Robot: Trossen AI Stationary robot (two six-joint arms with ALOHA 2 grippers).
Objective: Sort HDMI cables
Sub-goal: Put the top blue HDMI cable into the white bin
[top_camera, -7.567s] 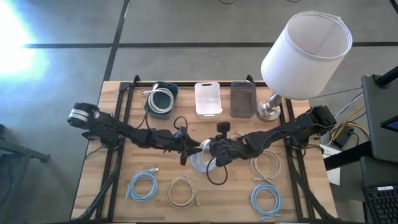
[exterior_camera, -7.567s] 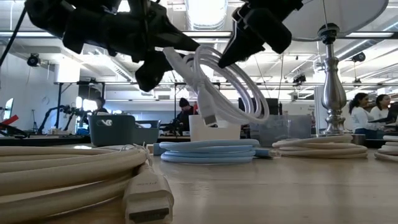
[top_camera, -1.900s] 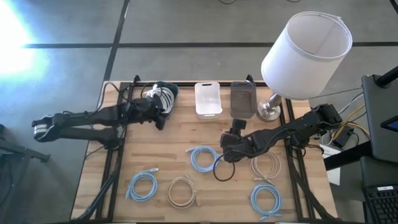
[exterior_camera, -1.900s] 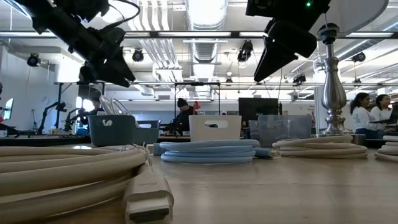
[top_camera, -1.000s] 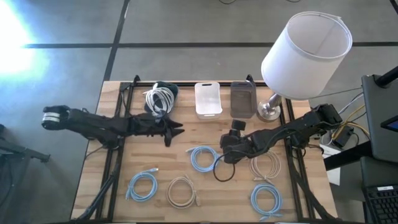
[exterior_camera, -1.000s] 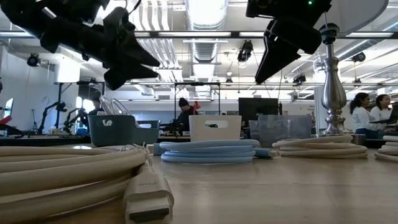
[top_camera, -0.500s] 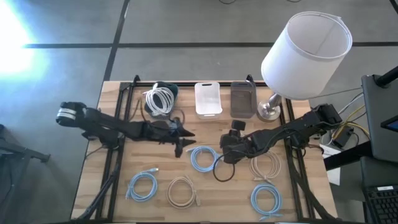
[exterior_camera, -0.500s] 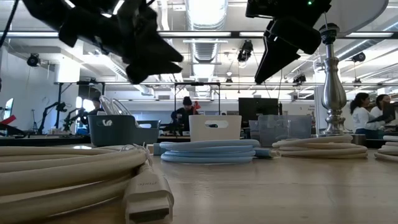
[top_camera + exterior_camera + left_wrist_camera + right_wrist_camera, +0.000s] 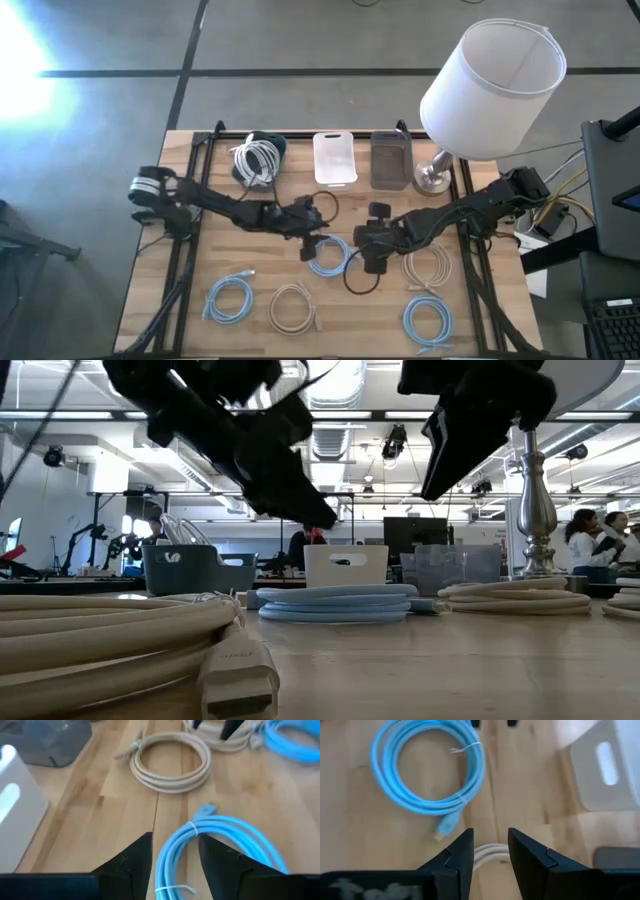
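Note:
Several coiled HDMI cables lie flat on the wooden table (image 9: 250,240). A light blue coil (image 9: 329,271) lies at the centre. My left gripper (image 9: 312,248) hovers open just above its left rim (image 9: 175,865), one finger on each side, touching nothing. My right gripper (image 9: 364,260) hangs open to the right of that coil (image 9: 427,807), above the table and holding nothing. Another light blue coil (image 9: 229,298) and a beige one (image 9: 293,307) lie near left; a beige coil (image 9: 427,267) and a light blue one (image 9: 428,322) lie at the right. A white coil (image 9: 258,160) rests in the dark bin (image 9: 280,148).
A white bin (image 9: 335,175) and a grey bin (image 9: 391,170) stand along the far edge beside the dark bin. A lamp with a white shade (image 9: 490,80) stands at the far right corner. Bare wood shows at the left, between the bins and the coils.
My left gripper has swung from beside the dark bin toward the table's right and near edge, and has come down over the central light blue coil. It has stayed open. My right gripper has shifted slightly toward the near edge.

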